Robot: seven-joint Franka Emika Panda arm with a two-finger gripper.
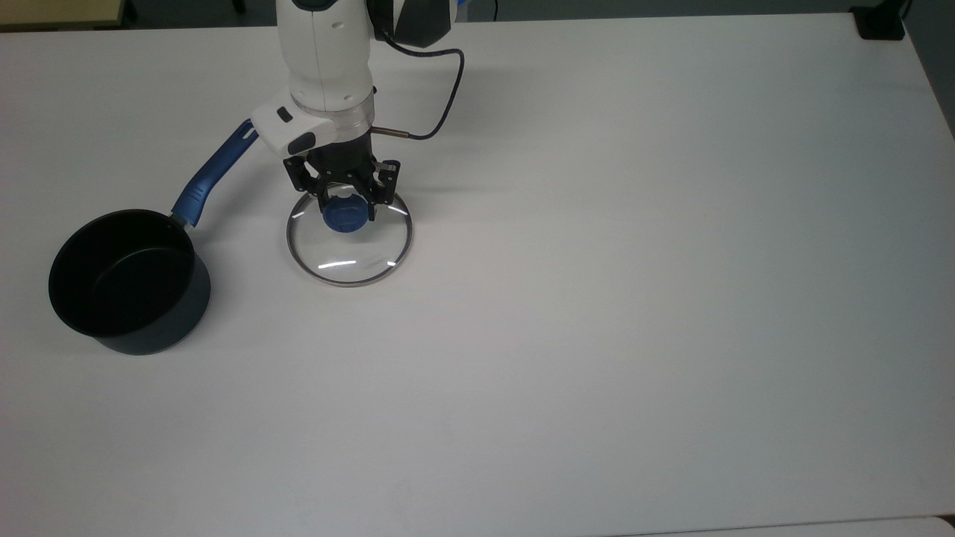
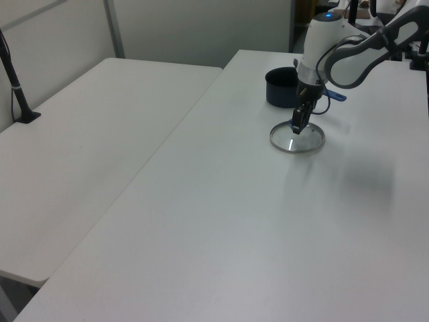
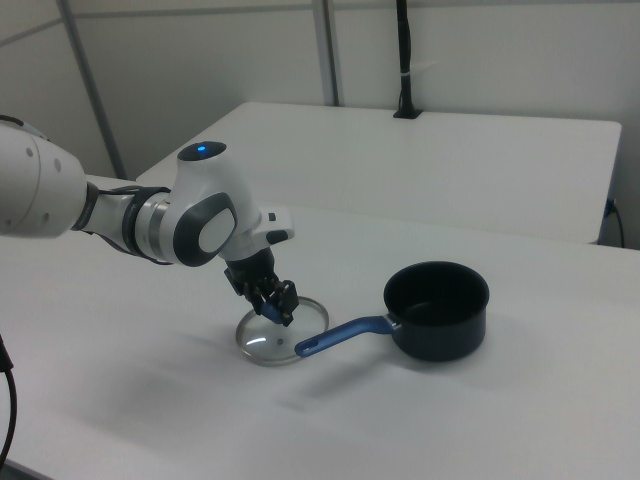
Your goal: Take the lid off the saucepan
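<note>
The lid [image 1: 348, 255], clear glass with a metal rim and a blue knob [image 1: 345, 216], lies flat on the white table to the top view's right of the saucepan [image 1: 123, 280]. My gripper [image 1: 347, 209] points down over it, shut on the knob. The saucepan is uncovered, dark navy with a black inside, and its blue handle [image 1: 216, 173] points toward the arm. In the left view the lid [image 2: 297, 139] sits nearer than the saucepan [image 2: 280, 86], under the gripper [image 2: 295, 127]. In the right view the gripper [image 3: 275, 312] holds the lid [image 3: 268, 342] beside the handle [image 3: 340, 335].
The white table [image 1: 597, 298] stretches wide to the top view's right and front. A black clamp [image 1: 879, 26] sits at its far right corner. A second white table [image 2: 87, 134] with a black post [image 2: 17, 87] adjoins in the left view.
</note>
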